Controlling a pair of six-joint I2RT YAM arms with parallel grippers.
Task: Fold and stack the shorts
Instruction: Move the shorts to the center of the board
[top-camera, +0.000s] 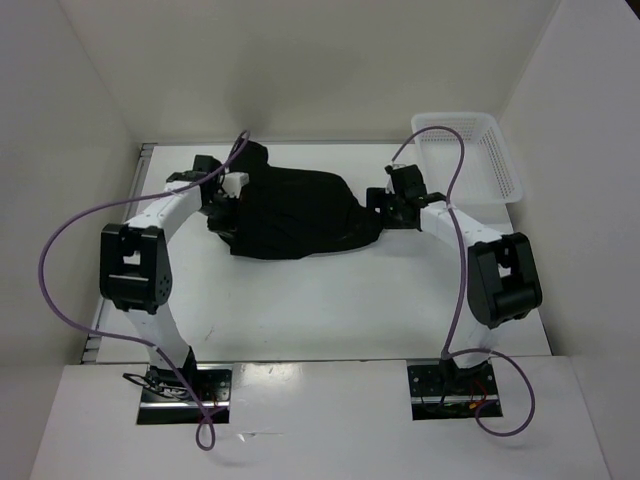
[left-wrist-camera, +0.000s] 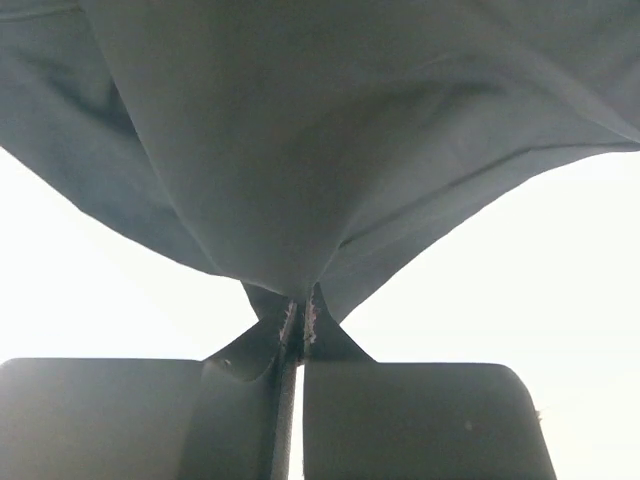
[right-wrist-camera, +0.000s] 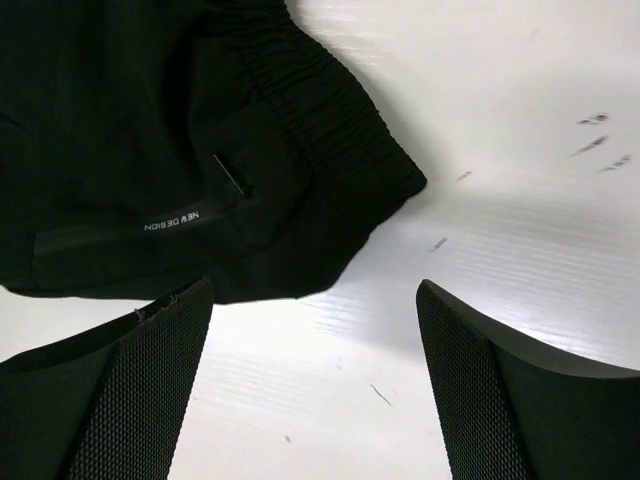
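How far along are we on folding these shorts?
Done: no finished fold shows; the black soft fabric shorts lie crumpled on the white table. In hand: the left gripper is clamped on a lifted pinch of cloth; the right gripper is open beside the elastic waistband corner. Left: every fold, then stacking.

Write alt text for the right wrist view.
The right gripper hangs open above the white table, holding nothing. Just beyond it lies a corner of the black shorts, with ribbed waistband and small white lettering.
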